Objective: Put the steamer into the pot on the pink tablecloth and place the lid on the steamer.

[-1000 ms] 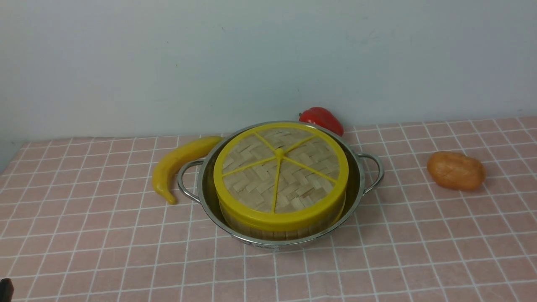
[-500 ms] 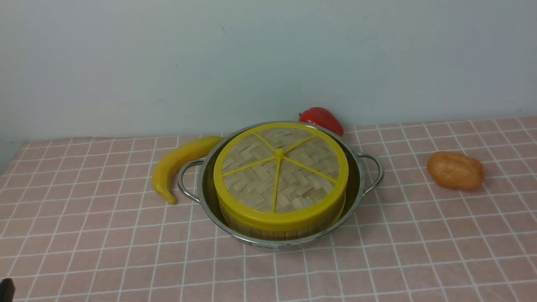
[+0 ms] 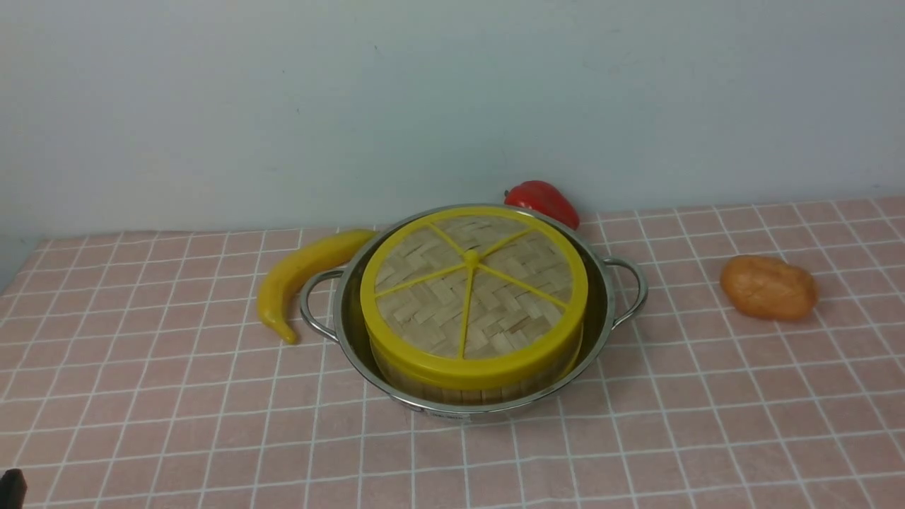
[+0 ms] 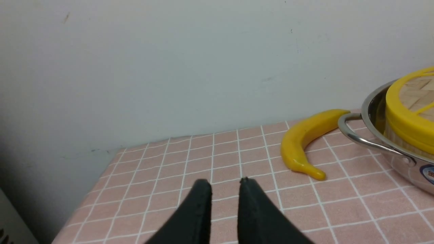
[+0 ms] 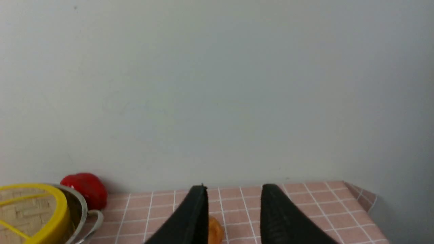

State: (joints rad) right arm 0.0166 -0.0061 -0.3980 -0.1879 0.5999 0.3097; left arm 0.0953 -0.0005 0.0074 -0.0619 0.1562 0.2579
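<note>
1. Apparently, nothing on the pink tablecloth (image 3: 283, 438) has shifted over the last second in your front view. The pot (image 3: 466, 410) stands near the cloth's far edge, with the steamer (image 3: 459, 394) inside it and the lid (image 3: 424, 304) on top, so the task looks finished to you, bar a final check of the seating. At the near left corner you catch only a dark tip (image 3: 11, 489).

2. In your left wrist view, the left gripper (image 4: 225, 181) has its fingers a little apart, with nothing between them; the banana (image 4: 298, 145) lies beside the pot.

3. In your right wrist view, the right gripper (image 5: 234, 187) stands partly open, holding nothing. Neither claw touches the set, so you probably need only keep both arms clear.
</note>
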